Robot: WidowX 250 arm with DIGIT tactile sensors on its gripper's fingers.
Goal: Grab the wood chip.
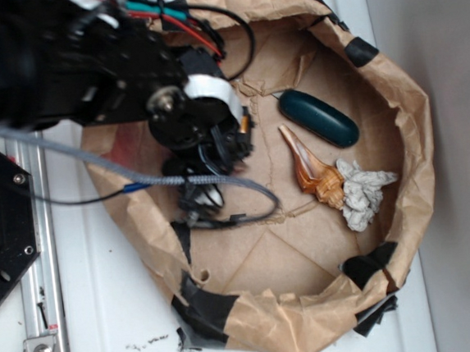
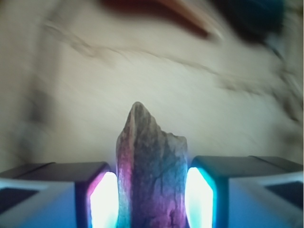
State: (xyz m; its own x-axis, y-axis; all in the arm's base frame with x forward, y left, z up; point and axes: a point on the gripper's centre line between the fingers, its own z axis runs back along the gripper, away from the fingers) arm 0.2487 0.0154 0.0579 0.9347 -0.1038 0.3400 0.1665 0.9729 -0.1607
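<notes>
Exterior view: arm and cables cover the left side of the paper bowl; gripper is buried under its own hardware, fingertips not readable there, chip not visible at all. Arm cut off at top-left frame edge.

Wrist view, blurred background: chip stands between the two pads, jagged tip pointing up the frame, lower end cut off by the frame bottom. Both pads sit right against its sides, so the gripper is clamped narrow on the chip. Chip surface rough, grained, cracked; tinted pink on the left and blue on the right by pad glow. Whether the chip touches the paper floor: can't tell.

Bowl is crumpled brown paper, rim patched with black tape. On the right side: smooth dark green oval case, glossy orange-white spiral shell just beside it, and a wrinkled grey-white wad touching the shell's wide end. All well apart from the gripper.
</notes>
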